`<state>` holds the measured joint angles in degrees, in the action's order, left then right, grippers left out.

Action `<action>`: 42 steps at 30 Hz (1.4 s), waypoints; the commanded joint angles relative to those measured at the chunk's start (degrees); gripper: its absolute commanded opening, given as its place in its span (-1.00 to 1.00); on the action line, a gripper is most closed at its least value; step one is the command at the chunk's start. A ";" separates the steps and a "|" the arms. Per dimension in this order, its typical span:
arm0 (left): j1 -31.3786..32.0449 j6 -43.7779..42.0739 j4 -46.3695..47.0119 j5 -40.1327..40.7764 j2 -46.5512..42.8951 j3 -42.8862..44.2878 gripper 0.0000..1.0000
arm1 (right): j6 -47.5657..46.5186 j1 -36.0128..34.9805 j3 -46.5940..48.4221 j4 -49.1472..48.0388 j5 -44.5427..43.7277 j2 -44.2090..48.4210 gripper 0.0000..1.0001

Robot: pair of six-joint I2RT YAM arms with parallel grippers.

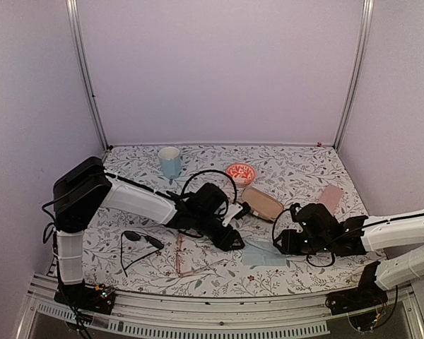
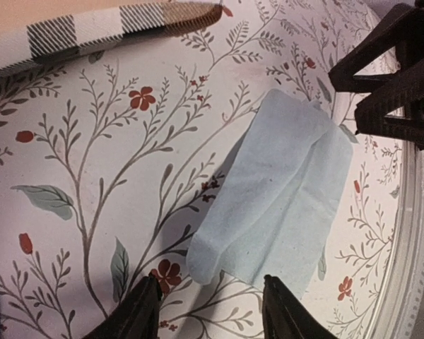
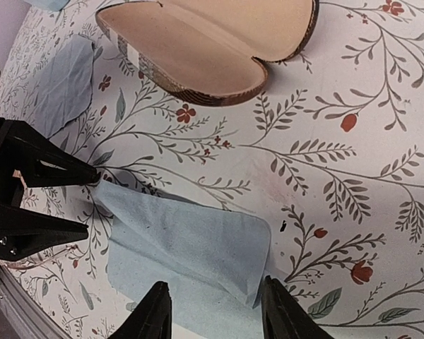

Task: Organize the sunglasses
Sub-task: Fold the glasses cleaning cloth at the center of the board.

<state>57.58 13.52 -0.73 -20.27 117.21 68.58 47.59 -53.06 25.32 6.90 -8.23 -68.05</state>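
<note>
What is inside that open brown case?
Only bare tan lining shows inside the case; nothing lies in it. Its top edge is cut off in the close view, so that strip stays unseen.

I see right gripper (image 3: 213, 296) with fingers spread over near edge of cloth (image 3: 184, 244). Cloth partly folded over on table (image 3: 360, 176). Open case (image 3: 198, 42) beyond. Left gripper (image 3: 90, 201) tip at cloth corner.

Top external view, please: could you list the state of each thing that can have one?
brown case: open, empty
black sunglasses: arms unfolded, on the table
pinkish glasses: on the table, uncased
blue cloth: partly folded over on the table, ungripped
cup: upright
left gripper: open
right gripper: open
</note>
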 commanded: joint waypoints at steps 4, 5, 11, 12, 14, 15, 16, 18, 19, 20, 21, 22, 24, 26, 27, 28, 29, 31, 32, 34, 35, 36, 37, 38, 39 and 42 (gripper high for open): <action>0.29 -0.47 1.41 -0.04 -1.22 0.01 0.01 | -1.56 0.28 3.15 1.12 -0.30 -4.37 -0.09; 0.17 -0.36 1.57 -0.48 -1.15 0.06 0.01 | -1.68 0.46 3.75 1.20 -0.47 -5.19 -0.10; -1.01 -0.03 1.41 -3.62 0.12 1.47 0.01 | -3.18 3.18 6.81 1.28 0.00 -9.47 -0.18; -1.18 -0.08 1.31 -3.90 0.25 1.76 0.01 | -3.41 3.69 7.06 1.28 0.16 -10.07 -0.20; -1.54 -0.16 1.17 -4.36 0.54 1.95 0.00 | -4.17 4.49 7.65 1.29 0.78 -11.14 -0.23; -1.69 -0.14 1.17 -4.66 0.63 2.07 -0.01 | -4.39 4.79 7.84 1.33 1.18 -11.65 -0.24; -1.87 -0.16 1.22 -4.92 0.72 2.01 -0.01 | -4.56 5.07 7.84 1.22 1.63 -12.27 -0.25; -2.07 -0.18 1.32 -5.23 0.82 2.00 -0.01 | -4.78 5.31 7.83 1.25 2.34 -13.25 -0.27; -2.12 -0.16 1.41 -5.36 0.89 1.93 -0.01 | -4.79 5.31 7.83 1.15 2.69 -13.61 -0.28; -2.12 -0.16 1.50 -5.57 0.96 1.91 -0.02 | -4.79 5.37 7.83 1.00 3.14 -14.00 -0.30; -2.10 -0.16 1.64 -5.65 1.00 1.91 -0.01 | -4.79 5.37 7.60 0.75 3.68 -14.29 -0.31; -2.20 -0.08 1.76 -5.78 1.13 1.98 -0.02 | -4.72 5.33 7.45 0.49 4.23 -14.49 -0.32; -2.22 0.01 2.02 -6.11 1.26 1.83 -0.02 | -4.46 5.31 7.16 0.04 5.30 -14.73 -0.35; -2.21 0.13 2.12 -6.12 1.35 1.75 -0.02 | -4.06 5.33 6.61 -0.29 6.02 -14.84 -0.38; -2.21 0.11 2.15 -6.19 1.36 1.68 -0.01 | -3.82 5.33 6.25 -0.77 6.29 -14.75 -0.41; -2.17 0.10 2.29 -6.18 1.37 1.59 -0.02 | -3.47 5.37 5.93 -1.13 6.56 -14.62 -0.44; -2.21 0.18 2.43 -6.18 1.36 1.49 -0.01 | -3.26 5.34 5.70 -1.33 6.76 -14.57 -0.46; -2.29 0.27 2.57 -6.40 1.37 1.39 -0.02 | -3.20 5.32 5.77 -1.48 6.84 -14.58 -0.53; -2.30 0.28 2.58 -6.48 1.36 1.39 -0.02 | -3.25 5.32 5.83 -1.46 6.86 -14.66 -0.55; -2.30 0.28 2.74 -6.71 1.36 1.32 -0.03 | -3.35 5.33 5.92 -1.49 6.70 -14.72 -0.57; -2.30 0.27 2.89 -6.84 1.36 1.22 -0.03 | -3.42 5.31 5.94 -1.45 6.54 -14.73 -0.58; -2.30 0.28 2.99 -6.92 1.36 1.13 -0.03 | -3.47 5.33 6.06 -1.52 6.36 -14.77 -0.60; -2.36 0.28 3.08 -7.15 1.36 1.06 -0.04 | -3.47 5.35 6.10 -1.52 6.18 -14.81 -0.60; -2.38 0.28 3.18 -7.27 1.40 0.99 -0.05 | -3.52 5.34 6.19 -1.51 6.02 -14.75 -0.60; -2.39 0.28 3.19 -7.44 1.44 0.95 -0.06 | -3.55 5.40 6.25 -1.49 5.77 -14.74 -0.64; -2.63 0.27 3.28 -8.17 1.55 0.95 -0.08 | -3.68 5.34 6.77 -1.53 5.14 -14.66 -0.74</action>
<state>55.94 13.63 1.08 -26.76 117.84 69.47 44.12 -47.94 31.66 6.37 -2.28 -82.15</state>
